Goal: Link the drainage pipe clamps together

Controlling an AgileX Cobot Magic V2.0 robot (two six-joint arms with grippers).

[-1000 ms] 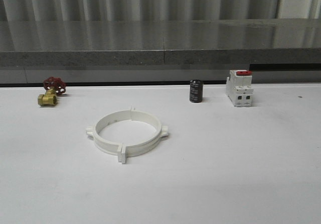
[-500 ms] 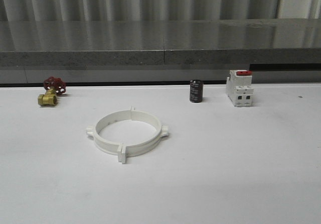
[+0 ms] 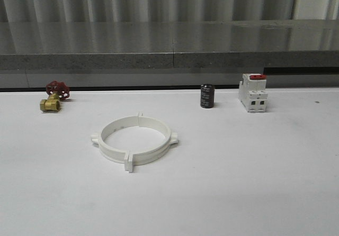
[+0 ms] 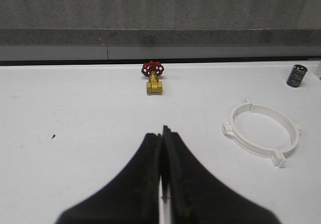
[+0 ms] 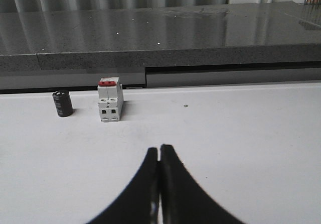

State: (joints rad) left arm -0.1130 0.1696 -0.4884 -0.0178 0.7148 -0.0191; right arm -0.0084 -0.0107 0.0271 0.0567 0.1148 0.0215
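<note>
The two white drainage pipe clamps (image 3: 133,141) lie flat on the white table, left of centre, set end to end as one wide ring with square tabs at the seams and a lug on each side. The same ring (image 4: 263,132) shows in the left wrist view, well off to one side of my left gripper (image 4: 161,132), which is shut with nothing in it. My right gripper (image 5: 160,148) is also shut and empty, over bare table, far from the ring.
A brass valve with a red handwheel (image 3: 53,97) sits at the back left. A black cylinder (image 3: 207,96) and a white breaker with a red top (image 3: 252,92) stand at the back right. A grey ledge (image 3: 169,61) runs along the table's far edge.
</note>
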